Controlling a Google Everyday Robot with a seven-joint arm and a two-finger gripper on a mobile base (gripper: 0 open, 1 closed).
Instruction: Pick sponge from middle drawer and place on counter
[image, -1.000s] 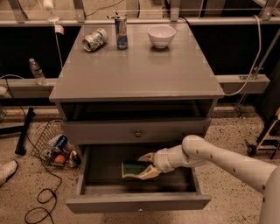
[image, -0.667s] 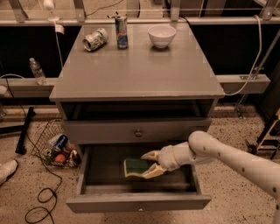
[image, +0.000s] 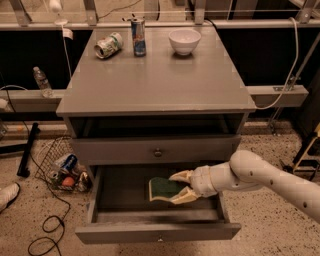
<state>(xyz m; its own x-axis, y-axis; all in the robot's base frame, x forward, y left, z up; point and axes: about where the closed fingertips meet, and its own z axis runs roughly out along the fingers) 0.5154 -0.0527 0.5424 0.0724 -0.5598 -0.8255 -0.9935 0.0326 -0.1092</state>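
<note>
The middle drawer (image: 157, 232) is pulled open at the bottom of the cabinet. The sponge (image: 163, 188), green face up with a pale yellow edge, sits tilted inside it, right of centre. My gripper (image: 178, 188) reaches into the drawer from the right. Its tan fingers (image: 181, 176) close on the sponge's right end from above and below. The counter (image: 160, 80) is the broad grey top above.
On the counter's far edge are a tipped can (image: 108, 45), an upright can (image: 139, 37) and a white bowl (image: 184, 41). A closed drawer with a knob (image: 158, 152) is above the open one. A wire basket of cans (image: 64, 170) and cables lie on the floor at the left.
The gripper and the sponge have shifted a little to the right and up inside the drawer; the sponge now sits more tilted between the fingers.
</note>
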